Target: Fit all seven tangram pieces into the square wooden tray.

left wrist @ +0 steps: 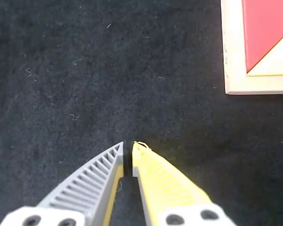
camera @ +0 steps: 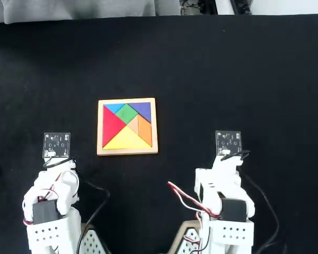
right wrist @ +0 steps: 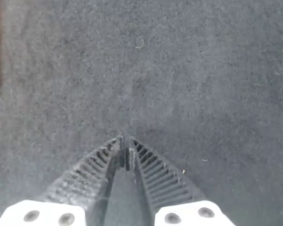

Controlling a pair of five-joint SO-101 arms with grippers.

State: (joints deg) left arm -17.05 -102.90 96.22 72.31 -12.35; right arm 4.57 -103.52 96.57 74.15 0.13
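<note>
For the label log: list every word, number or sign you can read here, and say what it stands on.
No text can be read in any view.
Left board: tiny marks, too small to read.
Right board: tiny marks, too small to read.
Tray: bare wood, no print.
Pieces: plain colours, no print.

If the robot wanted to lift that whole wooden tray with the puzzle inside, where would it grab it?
Probably the tray by its near wooden rim, coming in low from the arms' side, with one finger of the tool over the rim and one worked underneath. The tray lies flat and the coloured pieces fill it edge to edge, so there looks to be no inner gap to pinch from above.
</note>
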